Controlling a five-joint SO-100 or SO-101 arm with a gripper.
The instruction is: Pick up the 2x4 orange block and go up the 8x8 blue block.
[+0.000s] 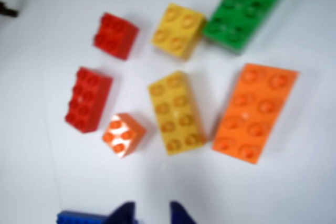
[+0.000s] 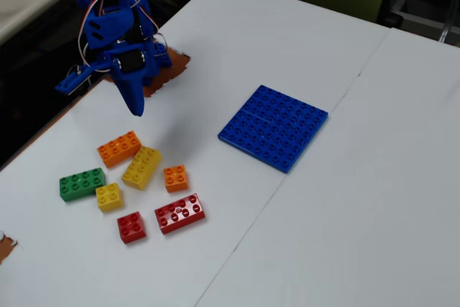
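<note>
**Orange 2x4 lies free, jaws hang above the cluster**

The orange 2x4 (image 2: 119, 148) lies flat on the white desk (image 2: 359, 199) at the near-arm end of the brick cluster; in the wrist view it is at the right (image 1: 255, 112), studs up and slightly tilted.

Left to right in the wrist view: two red bricks (image 1: 88, 99), a small orange 2x2 (image 1: 123, 135), a yellow 2x4 (image 1: 176, 112) just beside the target, then the target itself. A green brick (image 1: 248, 4) sits near its far end.

The jaws (image 1: 152, 214) are spread and empty, their two dark tips showing at the bottom edge, hovering clear of everything.

To grasp well, I judge the jaws should shift right, line up across the short width, and mind the narrow gap to the yellow 2x4.

The blue plate (image 2: 274, 126) lies well apart to the right in the fixed view, with bare desk between, so the carry looks unobstructed.
</note>
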